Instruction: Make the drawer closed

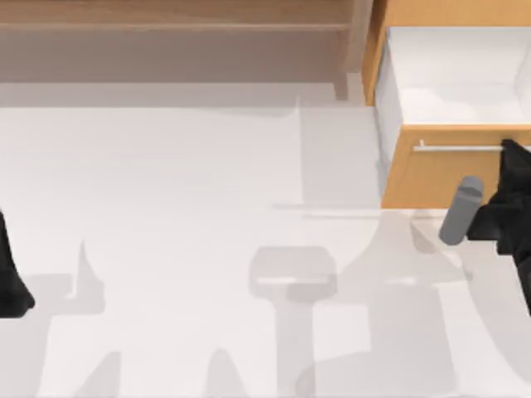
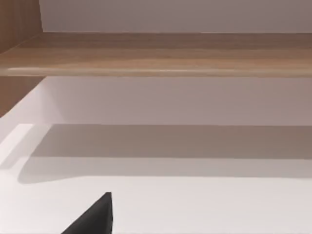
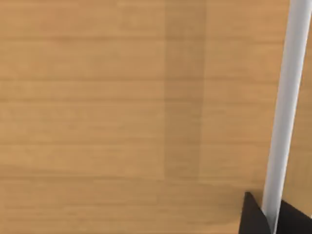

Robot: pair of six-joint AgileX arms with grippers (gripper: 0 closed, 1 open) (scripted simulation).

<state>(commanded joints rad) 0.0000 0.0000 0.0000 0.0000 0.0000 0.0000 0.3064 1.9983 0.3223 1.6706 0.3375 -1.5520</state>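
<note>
The drawer (image 1: 440, 178) stands pulled out at the table's back right, its white inside (image 1: 456, 75) showing behind the orange-tan front. A thin silver handle (image 1: 460, 148) runs across that front. My right gripper (image 1: 513, 157) is at the handle's right end, against the front. In the right wrist view the wooden front (image 3: 122, 112) is very close, and the handle (image 3: 290, 97) passes between the two black fingertips of the right gripper (image 3: 273, 222), which sit tight on either side of it. My left gripper (image 1: 10, 286) is parked at the table's left edge.
A long brown wooden shelf (image 1: 174, 33) runs along the back left, also seen from the left wrist (image 2: 156, 53). The white table (image 1: 207, 249) spreads out in front of it. A grey cylinder (image 1: 460, 211) on my right arm juts out just in front of the drawer.
</note>
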